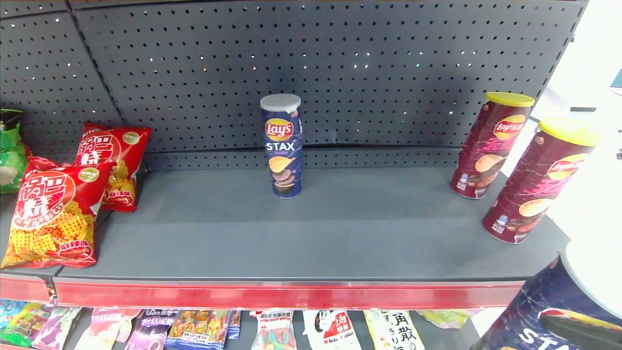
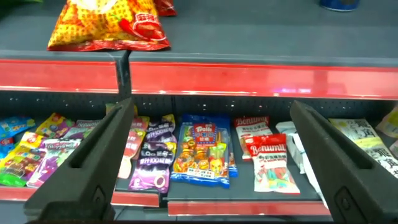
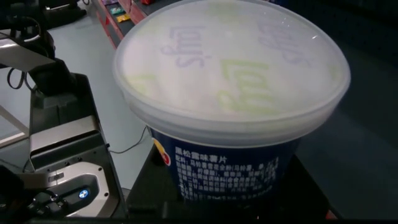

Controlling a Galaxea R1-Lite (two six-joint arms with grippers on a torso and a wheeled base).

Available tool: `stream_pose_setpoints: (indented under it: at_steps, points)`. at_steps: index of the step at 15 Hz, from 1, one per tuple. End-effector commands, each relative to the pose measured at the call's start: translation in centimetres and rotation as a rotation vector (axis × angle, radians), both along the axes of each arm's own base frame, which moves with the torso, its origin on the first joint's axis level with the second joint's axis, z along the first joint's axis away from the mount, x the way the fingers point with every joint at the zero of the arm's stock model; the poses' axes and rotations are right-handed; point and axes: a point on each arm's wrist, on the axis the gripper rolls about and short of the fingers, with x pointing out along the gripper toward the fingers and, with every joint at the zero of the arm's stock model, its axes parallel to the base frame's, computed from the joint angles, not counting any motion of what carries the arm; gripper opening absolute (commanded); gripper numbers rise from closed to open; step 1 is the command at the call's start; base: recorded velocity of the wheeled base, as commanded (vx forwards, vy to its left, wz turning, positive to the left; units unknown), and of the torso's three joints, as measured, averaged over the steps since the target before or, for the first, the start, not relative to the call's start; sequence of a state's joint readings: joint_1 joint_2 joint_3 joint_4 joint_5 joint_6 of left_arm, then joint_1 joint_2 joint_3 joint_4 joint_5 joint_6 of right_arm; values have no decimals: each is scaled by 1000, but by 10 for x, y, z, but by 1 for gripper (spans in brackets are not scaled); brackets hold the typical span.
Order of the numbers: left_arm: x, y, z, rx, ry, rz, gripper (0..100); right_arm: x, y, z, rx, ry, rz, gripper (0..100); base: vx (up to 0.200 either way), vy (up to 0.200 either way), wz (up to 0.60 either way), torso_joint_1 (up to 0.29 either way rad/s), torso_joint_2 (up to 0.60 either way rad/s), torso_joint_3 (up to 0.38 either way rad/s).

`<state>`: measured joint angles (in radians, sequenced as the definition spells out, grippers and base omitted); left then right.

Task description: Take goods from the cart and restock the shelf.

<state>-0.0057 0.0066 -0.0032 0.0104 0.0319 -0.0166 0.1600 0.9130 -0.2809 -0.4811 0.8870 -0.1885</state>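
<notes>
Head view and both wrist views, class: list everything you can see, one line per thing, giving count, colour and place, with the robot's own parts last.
standing can: 1, dark blue, grey lid, mid-shelf by pegboard
maroon cans: 2, maroon, yellow lids, shelf's right end
red snack bags: 2, red and yellow, shelf's left part
green bag: 1, green, far left edge
lower packets: many, mixed colours, shelf below
shelf: 1, grey deck, red front strip
pegboard: 1, dark grey, behind shelf
held can: 1, dark blue, white lid, gripped before shelf's right end
left gripper: 1, black, open, facing lower packets
right gripper: 1, black, shut on held can
</notes>
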Motion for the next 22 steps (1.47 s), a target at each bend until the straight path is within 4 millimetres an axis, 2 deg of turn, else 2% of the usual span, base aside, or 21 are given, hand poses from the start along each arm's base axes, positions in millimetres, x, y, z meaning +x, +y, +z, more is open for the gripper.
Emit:
stream_pose_setpoints:
  at_steps: [1,5,11,22]
  points:
    - [0,0,0,0,2,0,100,-1,0,-1,0,2,4,0,0,0,0,0,0,0]
    - [0,0,0,-13,1,0,100,0,0,-2,-1,8,2,0,0,0,0,0,0,0]
    - [0,0,0,-8,1,0,100,0,0,-3,-2,11,2,0,0,200,0,3,2,2]
    - [0,0,0,0,2,-2,100,-1,0,-6,-4,23,2,0,0,0,0,0,0,0]
